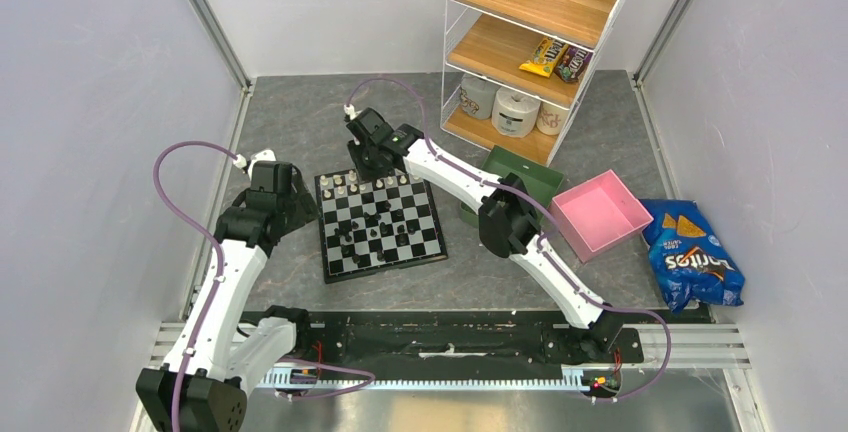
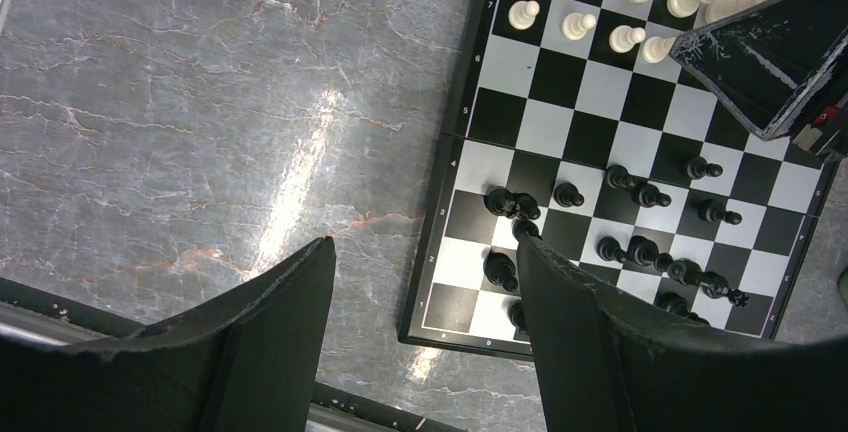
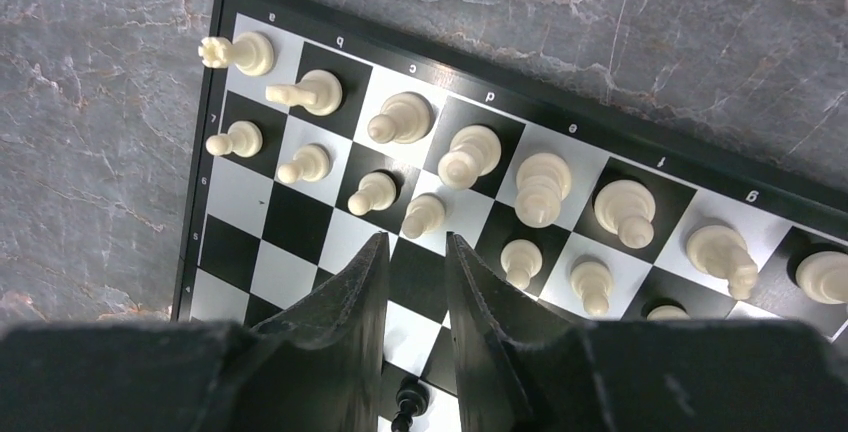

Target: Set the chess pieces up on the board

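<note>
Poises right pincer point(image 3: 415, 242), slightly apart, empty, over white pawns point(image 3: 423, 214), likely to tidy them; holds left pincer point(image 2: 425, 247) wide apart off the board point(image 2: 545, 127), giving room.

The tabletop point(image 2: 200, 102) is grey marble-patterned, with pale and faintly rusty veins. On it, the chessboard point(image 1: 432, 242) is chequered black and white inside a thin dark border with pale lettering. Along its far edge stand the cream-white chess pieces point(image 3: 470, 157); the black chess pieces point(image 2: 640, 250) are glossy. Toward the tabletop's right edge lie a dark green tray point(image 1: 530, 174), a pink tray point(image 1: 600, 214) and a blue Doritos bag point(image 1: 692, 262) with orange-yellow chips printed on it. The rack point(image 1: 530, 2) is white wire with pale wood shelves.
</note>
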Controlling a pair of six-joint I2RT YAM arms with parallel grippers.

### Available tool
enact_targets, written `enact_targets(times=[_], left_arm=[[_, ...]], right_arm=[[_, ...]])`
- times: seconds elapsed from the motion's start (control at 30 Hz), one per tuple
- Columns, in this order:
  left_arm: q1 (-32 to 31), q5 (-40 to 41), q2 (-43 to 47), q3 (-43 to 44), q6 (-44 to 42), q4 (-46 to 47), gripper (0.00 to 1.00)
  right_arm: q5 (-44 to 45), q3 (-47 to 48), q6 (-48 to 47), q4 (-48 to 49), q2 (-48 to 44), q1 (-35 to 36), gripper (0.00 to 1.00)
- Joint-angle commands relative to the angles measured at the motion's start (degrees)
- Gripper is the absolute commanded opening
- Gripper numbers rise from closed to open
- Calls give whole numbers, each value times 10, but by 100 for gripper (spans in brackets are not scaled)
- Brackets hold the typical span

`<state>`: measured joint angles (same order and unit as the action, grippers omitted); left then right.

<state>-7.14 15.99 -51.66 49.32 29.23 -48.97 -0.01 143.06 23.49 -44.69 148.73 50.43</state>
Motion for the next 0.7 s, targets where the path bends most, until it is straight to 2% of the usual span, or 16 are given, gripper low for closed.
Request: enact_targets(times=[0.0,0.67], left_arm=[[3,-6,0,5,-10,16,74],[3,-10,-4,5,-11,16,74]], right_arm=[[17,43,-10,11,8,3,34],[14,49,-11,9,22,9,32]])
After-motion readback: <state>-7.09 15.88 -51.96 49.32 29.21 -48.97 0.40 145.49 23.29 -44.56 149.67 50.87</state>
